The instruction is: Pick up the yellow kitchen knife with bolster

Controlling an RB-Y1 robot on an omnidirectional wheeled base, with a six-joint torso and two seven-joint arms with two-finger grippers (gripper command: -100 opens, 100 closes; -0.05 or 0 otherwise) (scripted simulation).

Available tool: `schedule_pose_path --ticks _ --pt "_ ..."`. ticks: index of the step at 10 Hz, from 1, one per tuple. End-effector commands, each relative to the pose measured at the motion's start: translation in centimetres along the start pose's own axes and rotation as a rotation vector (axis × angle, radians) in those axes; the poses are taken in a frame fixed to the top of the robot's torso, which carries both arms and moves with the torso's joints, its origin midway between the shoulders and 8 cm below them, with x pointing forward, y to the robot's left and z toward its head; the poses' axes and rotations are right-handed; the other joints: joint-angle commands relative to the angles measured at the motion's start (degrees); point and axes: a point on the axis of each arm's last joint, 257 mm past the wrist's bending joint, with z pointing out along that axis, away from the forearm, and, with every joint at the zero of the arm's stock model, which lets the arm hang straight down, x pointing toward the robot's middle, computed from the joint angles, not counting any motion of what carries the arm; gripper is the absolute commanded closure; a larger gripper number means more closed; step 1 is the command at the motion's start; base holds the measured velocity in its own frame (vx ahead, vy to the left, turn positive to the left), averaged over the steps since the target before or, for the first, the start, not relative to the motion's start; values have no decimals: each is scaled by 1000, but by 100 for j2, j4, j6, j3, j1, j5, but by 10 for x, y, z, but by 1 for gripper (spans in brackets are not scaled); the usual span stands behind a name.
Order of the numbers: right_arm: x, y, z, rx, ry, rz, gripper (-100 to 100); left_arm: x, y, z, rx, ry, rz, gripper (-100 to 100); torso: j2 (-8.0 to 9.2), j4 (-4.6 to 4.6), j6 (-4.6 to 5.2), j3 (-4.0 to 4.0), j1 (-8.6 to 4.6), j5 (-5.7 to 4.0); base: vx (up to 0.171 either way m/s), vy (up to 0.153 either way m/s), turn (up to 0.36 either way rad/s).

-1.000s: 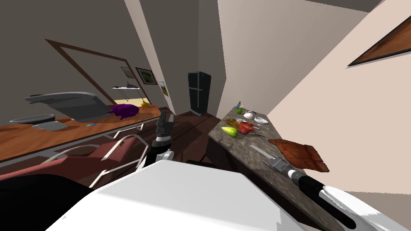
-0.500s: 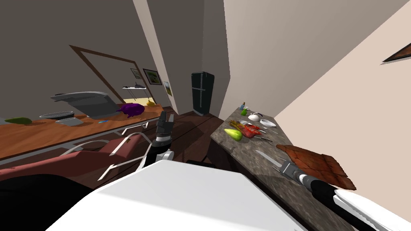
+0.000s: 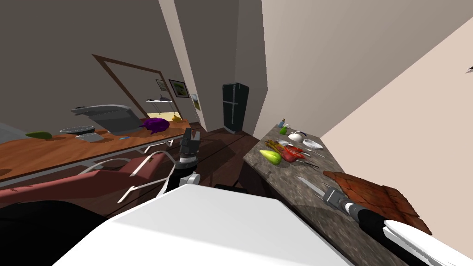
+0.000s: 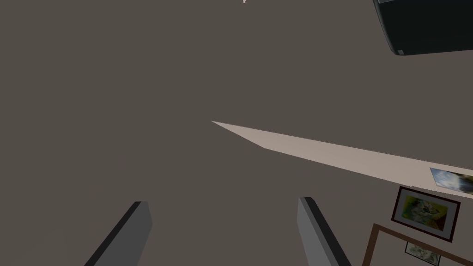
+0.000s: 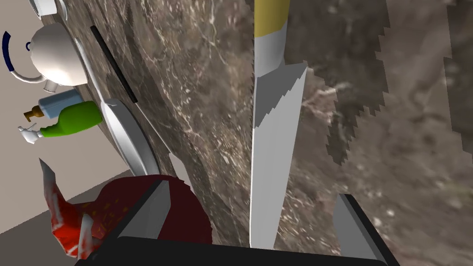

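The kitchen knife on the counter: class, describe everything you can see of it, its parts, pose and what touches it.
The knife has a plain light grey blade, a pale bolster and a yellow handle, cut off by the picture's edge. It lies flat on the dark mottled, stone-looking counter. Its blade runs between the fingers of the open right gripper, which do not touch it; the handle lies beyond them.

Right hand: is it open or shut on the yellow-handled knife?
Open. The right hand has its fingers wide apart either side of the knife blade, not touching it; the knife lies on the stone counter.
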Motion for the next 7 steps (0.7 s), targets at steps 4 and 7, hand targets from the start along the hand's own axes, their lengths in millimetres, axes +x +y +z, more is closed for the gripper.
schedule_pose_path --ticks 4,7 --pt "1 0 0 0 1 -1 100 0 0 0 0 0 0 0 12 3 1 8 13 4 -2 0 3" --pt "0 0 0 0 1 -1 0 0 0 0 0 0 0 0 13 4 1 8 13 5 0 0 0"
